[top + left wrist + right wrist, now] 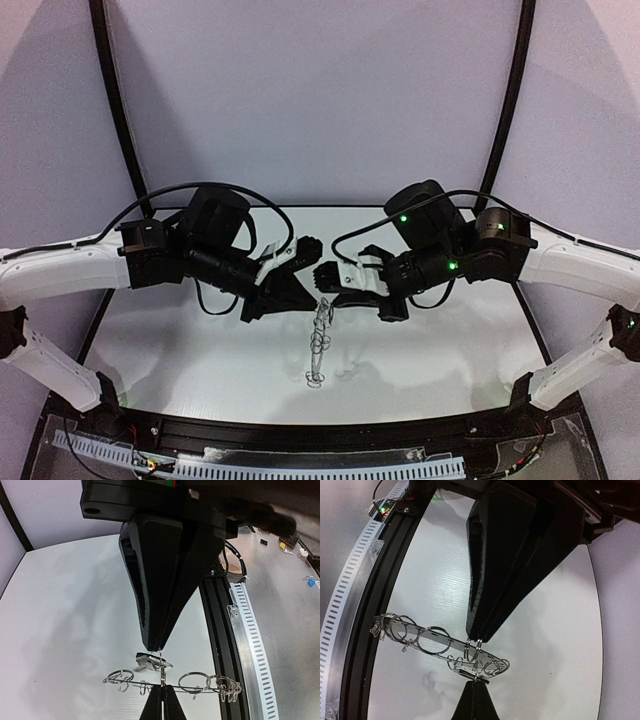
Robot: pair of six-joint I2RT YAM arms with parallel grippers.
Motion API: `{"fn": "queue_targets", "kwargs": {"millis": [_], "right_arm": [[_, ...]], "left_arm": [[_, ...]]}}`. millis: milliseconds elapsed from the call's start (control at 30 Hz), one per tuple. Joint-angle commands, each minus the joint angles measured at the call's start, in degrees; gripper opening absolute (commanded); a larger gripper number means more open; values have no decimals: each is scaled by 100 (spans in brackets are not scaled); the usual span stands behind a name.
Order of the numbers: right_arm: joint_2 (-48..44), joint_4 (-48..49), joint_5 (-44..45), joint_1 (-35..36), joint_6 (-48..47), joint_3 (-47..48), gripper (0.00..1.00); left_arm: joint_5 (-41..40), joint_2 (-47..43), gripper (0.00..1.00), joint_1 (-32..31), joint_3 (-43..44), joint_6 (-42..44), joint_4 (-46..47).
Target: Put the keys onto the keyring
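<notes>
The keyring (319, 345) hangs in the air over the middle of the white table (180, 340), between my two grippers. In the wrist views the keyring (189, 690) (436, 639) shows nearly edge-on, its rim fringed with wire loops. My right gripper is shut on the small metal loop of the keys (150, 661), one tiny oblong piece dangling just above the ring. My left gripper is shut on small wire loops at the keyring's rim, with the keys (470, 674) right below them. The two grippers point tip to tip.
A black rail (220, 645) (375, 605) and a perforated metal strip (252, 645) run along the table's near edge. Curved black frame bars (115, 100) (510, 100) rise at the back corners. Both arms' cables (215, 300) arch up above the wrists.
</notes>
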Motion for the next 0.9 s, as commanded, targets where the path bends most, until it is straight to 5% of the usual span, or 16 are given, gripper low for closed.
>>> {"fn": "queue_targets", "kwargs": {"millis": [0, 867], "right_arm": [[46, -43, 81, 133, -124, -16, 0], [-170, 282, 684, 595, -333, -206, 0]], "left_arm": [[6, -67, 1, -20, 93, -77, 182], [-65, 167, 1, -18, 397, -356, -145]]}}
